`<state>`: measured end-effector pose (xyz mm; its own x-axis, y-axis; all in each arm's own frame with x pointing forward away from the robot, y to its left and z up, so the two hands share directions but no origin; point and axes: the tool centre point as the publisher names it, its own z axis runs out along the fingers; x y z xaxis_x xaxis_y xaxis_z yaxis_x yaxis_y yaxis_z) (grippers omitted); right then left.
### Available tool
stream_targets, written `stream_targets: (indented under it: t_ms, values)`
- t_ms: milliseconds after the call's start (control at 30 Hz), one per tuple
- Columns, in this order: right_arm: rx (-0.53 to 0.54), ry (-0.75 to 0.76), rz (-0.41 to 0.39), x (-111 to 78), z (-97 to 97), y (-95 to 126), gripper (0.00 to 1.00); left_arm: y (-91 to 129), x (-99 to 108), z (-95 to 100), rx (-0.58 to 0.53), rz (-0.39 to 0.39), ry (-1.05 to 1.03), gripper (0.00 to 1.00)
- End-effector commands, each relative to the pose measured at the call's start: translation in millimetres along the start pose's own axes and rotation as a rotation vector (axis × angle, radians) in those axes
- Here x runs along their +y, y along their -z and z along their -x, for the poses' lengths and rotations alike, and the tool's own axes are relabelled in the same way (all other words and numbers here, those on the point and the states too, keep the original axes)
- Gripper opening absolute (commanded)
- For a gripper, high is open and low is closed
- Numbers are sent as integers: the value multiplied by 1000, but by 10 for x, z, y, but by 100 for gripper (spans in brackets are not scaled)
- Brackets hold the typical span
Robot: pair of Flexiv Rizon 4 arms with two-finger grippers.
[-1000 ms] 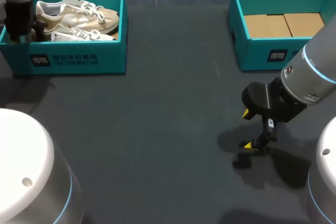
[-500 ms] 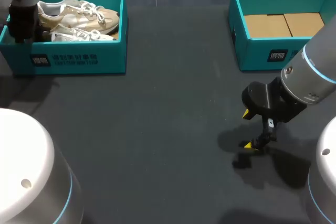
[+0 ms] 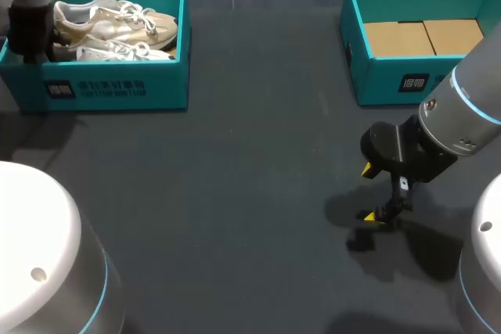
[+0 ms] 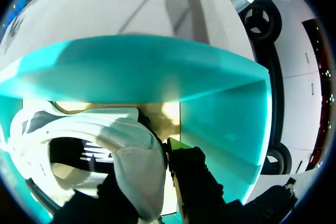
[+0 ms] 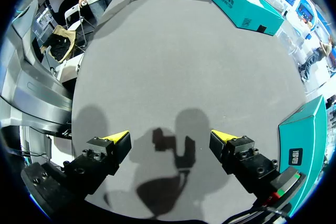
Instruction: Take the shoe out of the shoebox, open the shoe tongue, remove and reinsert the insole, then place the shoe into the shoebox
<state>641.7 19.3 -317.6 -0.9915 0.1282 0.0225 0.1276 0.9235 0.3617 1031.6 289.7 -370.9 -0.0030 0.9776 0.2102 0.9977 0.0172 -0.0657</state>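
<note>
Two beige and white sneakers lie in the teal shoebox at the table's far left. My left arm stands over that box's left end, and its fingers are hidden in the head view. In the left wrist view my left gripper is shut on the padded white heel of a sneaker, one finger inside the opening and the other finger outside, close to the box wall. My right gripper hangs open well above the bare table, holding nothing.
A second teal box with a brown cardboard insert stands at the far right, behind my right arm. Dark tabletop stretches between the two boxes.
My left arm has shifted slightly at the box's left end. The right arm has not moved.
</note>
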Motion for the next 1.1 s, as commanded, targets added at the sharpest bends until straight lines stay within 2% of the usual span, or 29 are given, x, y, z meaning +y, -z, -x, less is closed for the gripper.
stream_targets:
  t_ms: [33,700,1100]
  values:
    - [-4,0,-1,-5,-19,-1,100,69,19,-49,-3,1,3,0]
    - [-4,0,-1,-5,-19,-1,100,351,170,-234,-20,21,47,0]
    - [-4,0,-1,-5,-19,-1,100,828,172,-314,-58,34,41,0]
